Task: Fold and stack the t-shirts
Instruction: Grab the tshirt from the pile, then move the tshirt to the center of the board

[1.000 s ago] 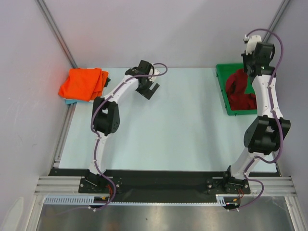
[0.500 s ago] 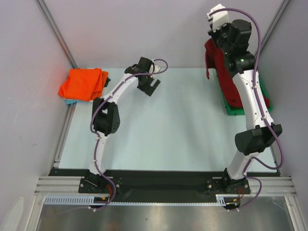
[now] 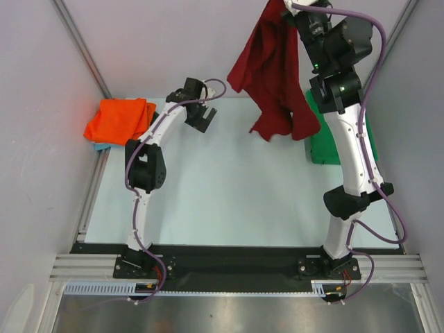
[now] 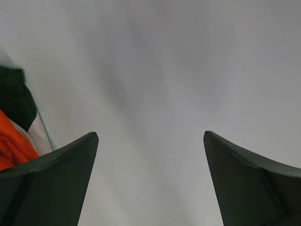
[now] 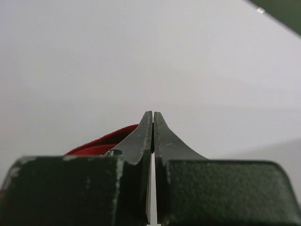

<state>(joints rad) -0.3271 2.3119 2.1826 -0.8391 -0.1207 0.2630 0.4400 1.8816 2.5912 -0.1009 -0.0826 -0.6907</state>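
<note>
The maroon t-shirt (image 3: 274, 73) hangs in the air from my right gripper (image 3: 286, 12), which is raised high at the back and shut on its top edge. A strip of it shows red beside the closed jaws in the right wrist view (image 5: 101, 143). The orange t-shirt (image 3: 118, 120) lies folded at the table's back left, with a teal-blue shirt (image 3: 101, 146) showing under its near edge. My left gripper (image 3: 201, 116) is open and empty, just right of the orange shirt, whose edge shows in the left wrist view (image 4: 14, 146).
The green plastic tray (image 3: 331, 142) sits at the back right, partly hidden by the right arm and the hanging shirt. Grey walls enclose the back and both sides. The pale table (image 3: 229, 201) spreads between the arms.
My right gripper has lifted the maroon shirt out of the green tray and carried it up and to the left. My left gripper has shifted slightly left toward the orange shirt.
</note>
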